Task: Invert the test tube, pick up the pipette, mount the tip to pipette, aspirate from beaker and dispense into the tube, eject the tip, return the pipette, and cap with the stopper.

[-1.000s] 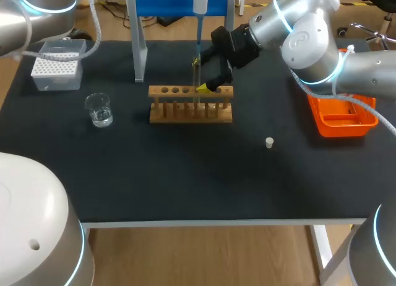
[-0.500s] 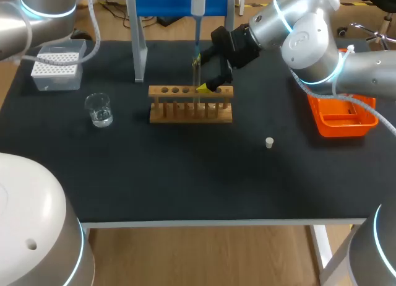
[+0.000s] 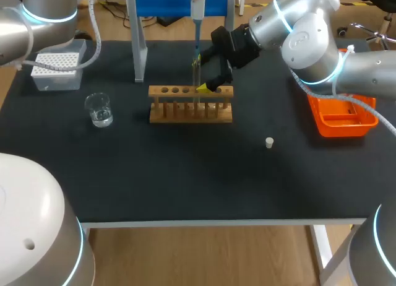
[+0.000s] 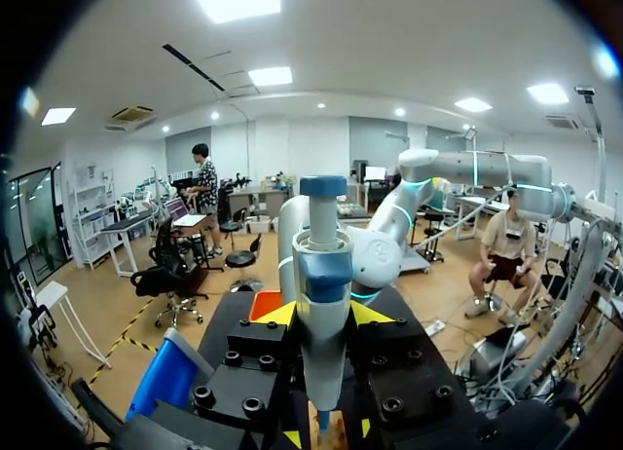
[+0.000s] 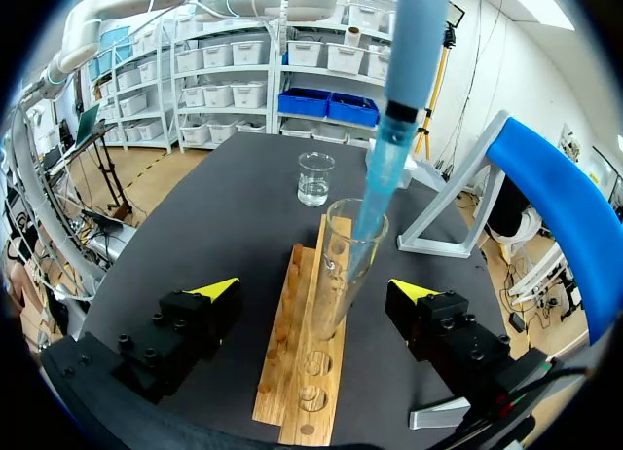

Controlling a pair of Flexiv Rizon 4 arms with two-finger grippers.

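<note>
The pipette (image 3: 197,7) hangs upright over the wooden rack (image 3: 190,104), its blue tip (image 3: 197,47) dipping into the mouth of the glass test tube (image 3: 196,72) standing in the rack. My left gripper (image 4: 323,314) is shut on the pipette (image 4: 322,304) and barely shows at the head view's top edge. My right gripper (image 5: 315,288) is open, one finger on each side of the test tube (image 5: 341,265) without touching it; the blue tip (image 5: 382,172) enters the tube ahead of it. The right gripper (image 3: 208,74) sits behind the rack. The white stopper (image 3: 269,142) lies at the front right.
A glass beaker (image 3: 99,109) with a little liquid stands left of the rack, also ahead of the right gripper (image 5: 315,177). A tip box (image 3: 57,66) is at the back left. The blue pipette stand (image 3: 141,38) is behind the rack. An orange bin (image 3: 343,116) sits far right.
The pipette has shifted slightly left and lower over the tube with the left arm. The right arm, rack and tube have not moved.
</note>
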